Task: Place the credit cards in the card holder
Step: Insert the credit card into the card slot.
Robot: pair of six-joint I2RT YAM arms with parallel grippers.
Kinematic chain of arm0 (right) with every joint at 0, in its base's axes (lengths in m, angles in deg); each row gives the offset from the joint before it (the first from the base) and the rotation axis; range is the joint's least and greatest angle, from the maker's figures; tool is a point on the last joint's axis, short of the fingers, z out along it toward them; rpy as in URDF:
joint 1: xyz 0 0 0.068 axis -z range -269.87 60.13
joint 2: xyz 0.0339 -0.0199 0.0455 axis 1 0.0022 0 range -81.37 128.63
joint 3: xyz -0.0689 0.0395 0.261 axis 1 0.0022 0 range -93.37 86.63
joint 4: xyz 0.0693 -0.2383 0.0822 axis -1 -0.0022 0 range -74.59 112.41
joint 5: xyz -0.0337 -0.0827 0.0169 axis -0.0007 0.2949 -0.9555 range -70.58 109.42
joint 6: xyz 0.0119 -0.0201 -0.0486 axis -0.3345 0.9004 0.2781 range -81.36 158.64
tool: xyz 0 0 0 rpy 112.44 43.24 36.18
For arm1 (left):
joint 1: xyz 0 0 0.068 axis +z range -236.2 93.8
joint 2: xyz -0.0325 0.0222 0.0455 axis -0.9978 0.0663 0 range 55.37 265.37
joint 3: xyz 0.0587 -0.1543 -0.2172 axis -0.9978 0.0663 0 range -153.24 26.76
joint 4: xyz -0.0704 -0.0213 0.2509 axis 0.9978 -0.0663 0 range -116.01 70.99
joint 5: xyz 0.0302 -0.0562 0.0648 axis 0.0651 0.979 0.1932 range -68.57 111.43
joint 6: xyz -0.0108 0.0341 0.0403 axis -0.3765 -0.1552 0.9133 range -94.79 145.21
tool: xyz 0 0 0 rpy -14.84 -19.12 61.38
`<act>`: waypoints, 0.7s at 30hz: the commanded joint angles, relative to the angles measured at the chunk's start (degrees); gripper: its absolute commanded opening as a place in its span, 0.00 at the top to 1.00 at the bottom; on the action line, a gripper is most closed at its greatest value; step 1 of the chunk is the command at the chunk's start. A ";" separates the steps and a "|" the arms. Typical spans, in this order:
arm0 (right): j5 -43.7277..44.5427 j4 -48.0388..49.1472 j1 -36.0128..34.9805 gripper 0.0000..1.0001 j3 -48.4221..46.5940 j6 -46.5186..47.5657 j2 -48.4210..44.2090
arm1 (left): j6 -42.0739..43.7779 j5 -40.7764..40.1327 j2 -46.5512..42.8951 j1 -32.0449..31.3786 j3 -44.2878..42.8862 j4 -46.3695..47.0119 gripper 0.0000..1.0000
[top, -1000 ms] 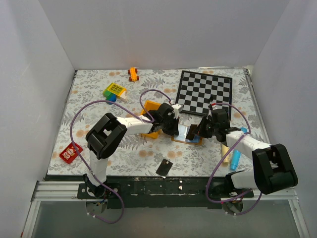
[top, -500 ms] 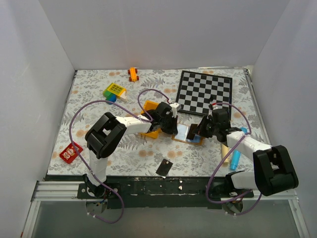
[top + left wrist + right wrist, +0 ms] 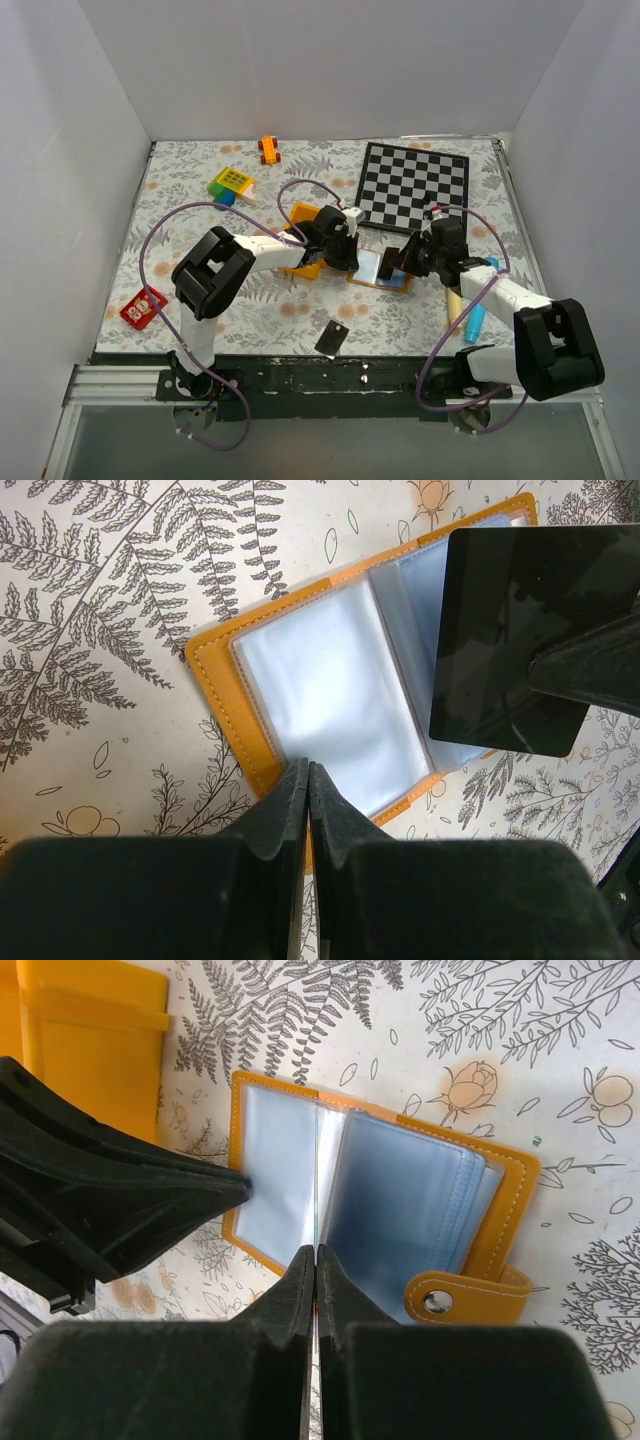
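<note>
The tan card holder [image 3: 379,270] lies open on the table, its pale blue-grey clear sleeves up [image 3: 320,690]; its snap stud tab shows in the right wrist view [image 3: 437,1302]. My left gripper [image 3: 307,772] is shut, its tips resting on the holder's left edge. My right gripper [image 3: 316,1255] is shut on a black credit card, seen edge-on [image 3: 317,1185] over the holder's middle fold and as a black square in the left wrist view [image 3: 510,630]. A second black card [image 3: 332,338] lies near the table's front edge.
A yellow plastic bin [image 3: 90,1050] sits just left of the holder, under my left arm. The chequered board [image 3: 414,185] lies behind. A blue cylinder [image 3: 474,322] and a wooden stick lie at right. A red toy [image 3: 143,307], coloured blocks [image 3: 231,182] and an orange car [image 3: 268,149] lie at left and back.
Both grippers stay at the open card holder. The right gripper and its card have shifted only slightly; the left gripper has hardly moved.
</note>
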 commanded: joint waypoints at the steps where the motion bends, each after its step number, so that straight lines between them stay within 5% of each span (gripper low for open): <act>1: -2.10 4.37 0.38 0.99 -0.81 -2.37 0.86 | 0.45 0.05 1.14 0.48 1.02 -0.67 1.00; 21: 0.88 3.33 0.38 0.99 -0.37 -5.27 3.41 | 0.45 0.58 1.49 0.48 0.93 -0.50 1.00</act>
